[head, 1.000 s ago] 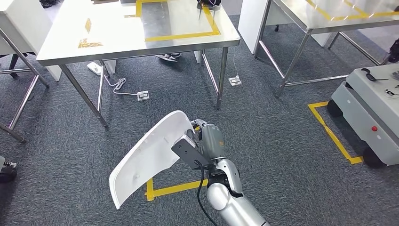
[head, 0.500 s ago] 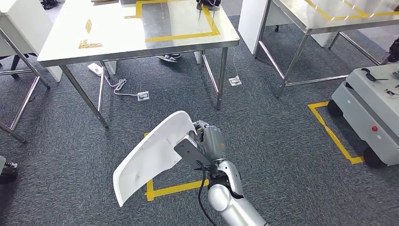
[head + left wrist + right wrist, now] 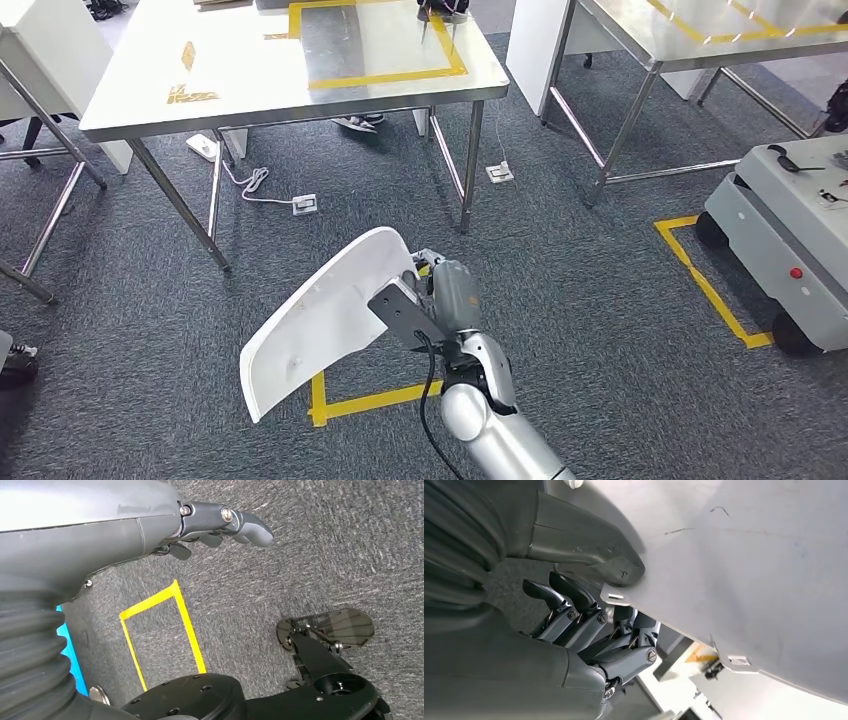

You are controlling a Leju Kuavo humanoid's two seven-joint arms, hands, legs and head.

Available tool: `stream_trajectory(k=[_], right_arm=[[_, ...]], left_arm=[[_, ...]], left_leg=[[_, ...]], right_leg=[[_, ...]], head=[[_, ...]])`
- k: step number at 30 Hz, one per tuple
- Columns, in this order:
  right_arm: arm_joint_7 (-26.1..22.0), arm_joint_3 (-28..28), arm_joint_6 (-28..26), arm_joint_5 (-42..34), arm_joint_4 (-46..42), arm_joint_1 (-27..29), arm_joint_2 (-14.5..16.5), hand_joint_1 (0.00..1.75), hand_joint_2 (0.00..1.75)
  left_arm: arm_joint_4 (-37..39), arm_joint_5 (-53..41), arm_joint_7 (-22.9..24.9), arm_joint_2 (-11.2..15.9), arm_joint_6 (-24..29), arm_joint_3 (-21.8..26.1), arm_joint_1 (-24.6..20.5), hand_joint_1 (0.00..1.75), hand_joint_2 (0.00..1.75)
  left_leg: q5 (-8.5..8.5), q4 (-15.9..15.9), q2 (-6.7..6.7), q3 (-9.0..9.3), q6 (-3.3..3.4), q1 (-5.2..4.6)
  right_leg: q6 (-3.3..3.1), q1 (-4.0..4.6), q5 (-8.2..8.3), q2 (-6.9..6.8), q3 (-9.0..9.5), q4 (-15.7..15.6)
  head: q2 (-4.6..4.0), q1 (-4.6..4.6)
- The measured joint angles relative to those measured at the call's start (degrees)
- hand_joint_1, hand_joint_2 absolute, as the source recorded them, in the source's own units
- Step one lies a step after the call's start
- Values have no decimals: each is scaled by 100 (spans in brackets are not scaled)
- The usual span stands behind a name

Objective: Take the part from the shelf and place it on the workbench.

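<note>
Right hand (image 3: 448, 292) at lower centre of the head view, clamped on the edge of the white part (image 3: 320, 320); thumb (image 3: 594, 555) on one face, fingers (image 3: 624, 645) behind the other. Part held tilted above the grey carpet (image 3: 600, 300), over a yellow tape mark (image 3: 365, 402), well short of the workbench (image 3: 250, 90) at upper left. Left hand (image 3: 220, 525) holding nothing, fingers loosely extended over the carpet
</note>
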Motion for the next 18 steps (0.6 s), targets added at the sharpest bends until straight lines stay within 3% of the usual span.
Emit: stream_trajectory(k=[3, 7, 13, 18], right_arm=[[278, -51, -55, 461, 399, -593, 82, 175, 175], [770, -105, -240, 1222, 1653, -1983, 275, 175, 175], [2097, 353, -218, 3461, 3705, -3842, 412, 175, 175], [2432, 627, 201, 3720, 4541, -4759, 425, 175, 175]], left_arm=[[1, -138, 32, -35, 0, -14, -74, 0, 175], [2, -306, 152, -91, 0, -64, -237, 0, 175], [3, -479, 218, -118, 0, -209, -373, 0, 175], [7, -473, 201, -119, 0, -224, -398, 0, 175]], left_leg=[[13, 0, 7, -4, -1, 0], [45, 0, 9, -18, 0, 0], [61, 0, -1, -22, 1, 0], [64, 0, -5, -32, 1, 0]], right_leg=[[9, -1, 12, 3, -7, 3], [21, -2, 35, 6, -24, 7], [20, 0, 50, -1, -27, 14], [20, -5, 51, -5, -35, 16]], head=[[0, 1], [0, -1], [0, -1], [0, -1]])
